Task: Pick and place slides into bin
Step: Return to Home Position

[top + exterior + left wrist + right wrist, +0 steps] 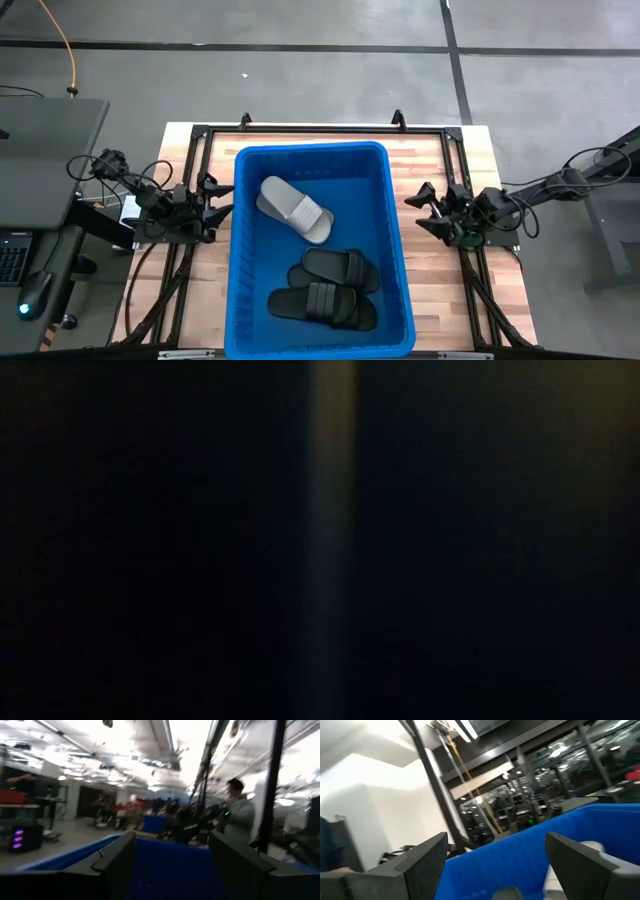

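The blue bin [310, 150] stands in the middle of the wooden desk [440, 270], filling most of the space between the two arms. All the slides I can see lie inside it. Two light grey slides rest one on top of the other in the bin in the half farther from the desk's front edge, angled across it with the upper one's strap up. The black slides [325, 288] are heaped together in the nearer half, overlapping one another, so I cannot count them for sure. The left end effector [212, 198] hangs just outside the bin's left wall, pointing toward it, with its two fingers spread apart and holding nothing. The right end effector [424, 210] sits off the bin's right wall, a little farther from it, likewise facing the bin with its fingers spread apart and holding nothing. From the left wrist view, the blue rim shows between that arm's fingers, and beyond the desk a person [241, 815] in a light top stands in the room.
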`<move>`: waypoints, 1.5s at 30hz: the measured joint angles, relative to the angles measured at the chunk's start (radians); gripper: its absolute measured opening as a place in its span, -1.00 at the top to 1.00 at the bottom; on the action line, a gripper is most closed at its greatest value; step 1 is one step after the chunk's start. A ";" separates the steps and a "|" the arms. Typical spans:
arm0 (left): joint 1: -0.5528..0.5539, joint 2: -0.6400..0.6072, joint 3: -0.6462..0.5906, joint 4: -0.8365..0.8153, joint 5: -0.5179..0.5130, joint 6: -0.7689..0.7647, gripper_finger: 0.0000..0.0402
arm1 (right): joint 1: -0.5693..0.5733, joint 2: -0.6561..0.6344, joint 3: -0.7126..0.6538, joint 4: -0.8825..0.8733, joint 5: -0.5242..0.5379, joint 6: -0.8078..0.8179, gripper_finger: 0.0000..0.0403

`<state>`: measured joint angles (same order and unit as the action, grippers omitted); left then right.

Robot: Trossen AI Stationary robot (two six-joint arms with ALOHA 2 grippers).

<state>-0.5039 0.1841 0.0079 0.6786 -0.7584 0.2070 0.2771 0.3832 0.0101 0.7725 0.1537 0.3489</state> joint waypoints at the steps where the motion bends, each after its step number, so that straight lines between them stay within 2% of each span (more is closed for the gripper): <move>1: 0.000 0.000 0.000 -0.016 -0.020 0.002 -0.19 | 0.000 0.000 0.000 -0.006 0.018 -0.008 -0.59; 5: 0.001 0.000 0.000 -0.074 -0.155 -0.036 -0.19 | 0.000 0.000 0.000 -0.009 0.082 -0.014 -0.59; 7: 0.001 0.000 0.000 -0.076 -0.177 -0.033 -0.19 | 0.000 0.001 0.000 -0.013 0.102 -0.014 -0.59; 9: 0.001 0.000 0.000 -0.072 -0.165 -0.020 -0.19 | 0.000 0.001 0.000 -0.013 0.105 -0.014 -0.59; 13: 0.001 0.000 0.000 -0.093 -0.046 0.005 -0.19 | 0.000 0.000 0.000 -0.046 0.105 0.030 -0.59; 15: 0.001 0.000 0.000 -0.106 -0.041 -0.001 -0.19 | 0.000 0.001 -0.001 -0.072 0.096 0.060 -0.59; 19: 0.001 -0.001 0.001 0.030 -0.002 0.121 -0.19 | 0.000 0.001 -0.001 -0.096 0.083 0.077 -0.59; 23: 0.048 -0.026 0.001 0.049 -0.081 0.185 -0.19 | -0.005 -0.004 -0.001 -0.048 0.081 0.011 -0.59; 25: 0.102 -0.042 0.001 0.002 -0.046 0.149 -0.19 | -0.019 -0.006 -0.001 -0.061 0.115 0.012 -0.59; 27: 0.169 -0.053 0.001 -0.047 0.034 0.086 -0.19 | -0.044 -0.006 -0.001 -0.083 0.131 0.034 -0.59; 31: 0.304 -0.053 0.001 -0.148 0.162 -0.035 -0.19 | -0.106 -0.006 -0.001 -0.071 0.035 0.043 -0.59; 34: 0.374 -0.054 0.001 -0.183 0.209 -0.084 -0.19 | -0.149 -0.006 -0.002 -0.057 -0.051 0.043 -0.59; 39: 0.431 -0.054 0.001 -0.216 0.248 -0.110 -0.19 | -0.195 -0.006 -0.002 -0.088 -0.102 0.045 -0.59; 45: 0.432 -0.053 0.001 -0.295 0.270 -0.189 -0.19 | -0.197 -0.006 -0.002 -0.105 -0.124 -0.045 -0.59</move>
<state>-0.0723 0.1307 0.0086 0.3837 -0.4882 0.0184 0.0799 0.3775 0.0086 0.6678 0.0296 0.3035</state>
